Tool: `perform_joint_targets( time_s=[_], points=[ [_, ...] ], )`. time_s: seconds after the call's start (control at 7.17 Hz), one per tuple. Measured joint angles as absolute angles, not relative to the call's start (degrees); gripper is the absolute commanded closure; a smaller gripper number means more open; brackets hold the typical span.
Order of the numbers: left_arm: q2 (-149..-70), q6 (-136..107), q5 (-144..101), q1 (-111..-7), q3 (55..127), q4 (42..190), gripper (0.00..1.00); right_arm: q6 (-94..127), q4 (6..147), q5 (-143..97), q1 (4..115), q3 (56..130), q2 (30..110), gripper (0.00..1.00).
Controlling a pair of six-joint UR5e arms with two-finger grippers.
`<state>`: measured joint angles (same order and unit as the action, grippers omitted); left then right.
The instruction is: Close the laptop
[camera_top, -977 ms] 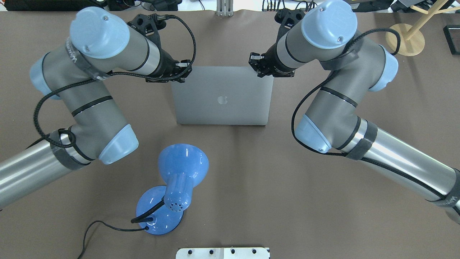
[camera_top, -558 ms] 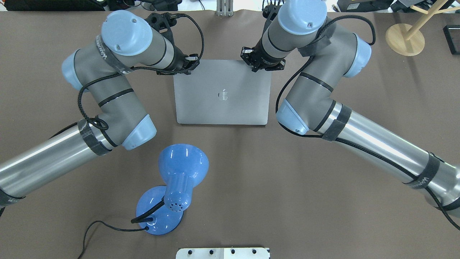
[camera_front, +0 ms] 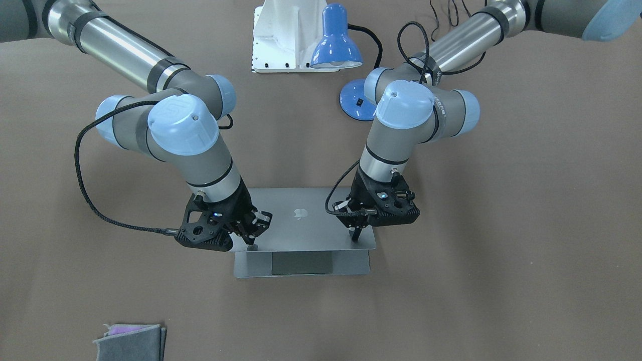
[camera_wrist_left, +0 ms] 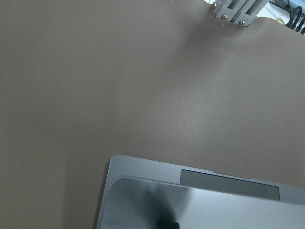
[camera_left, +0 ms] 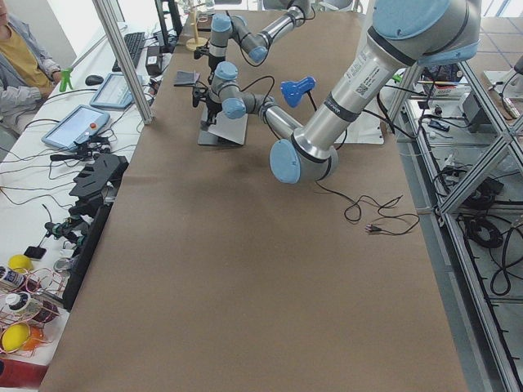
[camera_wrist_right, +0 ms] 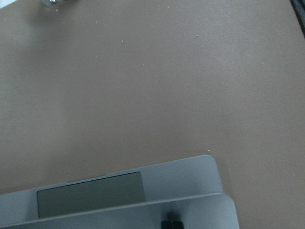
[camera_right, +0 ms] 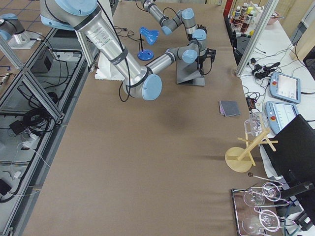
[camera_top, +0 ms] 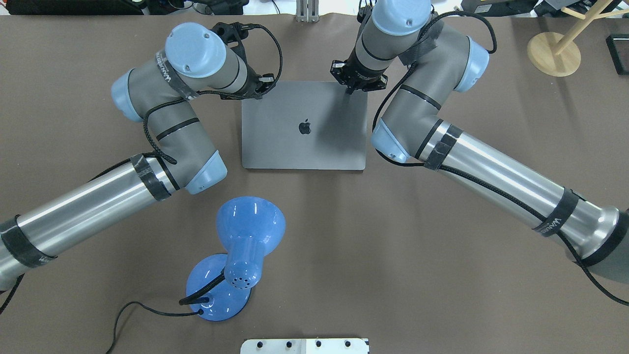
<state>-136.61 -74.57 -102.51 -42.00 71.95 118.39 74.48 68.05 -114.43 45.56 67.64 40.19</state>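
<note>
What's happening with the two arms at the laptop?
Both arms are working on closing the laptop. The left gripper and the right gripper each rest on one outer corner of the lid, fingers apparently closed to push with the tips. The lid is low but not fully shut: in the front view the trackpad shows beyond the lid's edge. A blue desk lamp stands untouched on the robot's side of the laptop.

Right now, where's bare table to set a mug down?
Free: wide patch between the blue lamp and right forearm; far-left corner beyond the left arm. Crowded: laptop far edge, where left hand and right hand touch the lid.
</note>
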Motion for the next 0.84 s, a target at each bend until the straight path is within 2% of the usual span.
perform_joint_targets(
  time_s=[0.28, 0.84],
  points=[
    [-138.4, -73.9, -102.4, -41.7, 66.5, 120.3, 1.0, 74.4, 64.0, -118.9, 45.6, 60.5, 38.5, 1.0],
    [-140.7, -72.5, -103.8, -42.1, 62.5, 120.8, 1.0, 74.4, 62.8, -123.9, 46.7, 57.0, 36.9, 1.0]
  ],
)
